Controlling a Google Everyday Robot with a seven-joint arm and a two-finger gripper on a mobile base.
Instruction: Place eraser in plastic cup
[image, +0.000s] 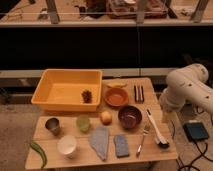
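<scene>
My pincer (167, 116) hangs wide and empty at the table's (150, 152) right edge; the eraser (139, 93) lies back right, beside the orange bowl (116, 96), well apart from the plastic cup (83, 123); probably light, stiff, grippy; I'd pinch its long sides.

You see little of the gripper (164, 115): the white arm (186, 87), itself cut off by the right edge, covers most of it at the right side of the table (150, 154). The small dark thing (87, 96) in the yellow bin (50, 92) is too small to identify. The far shelves (130, 7) are blurred.
</scene>
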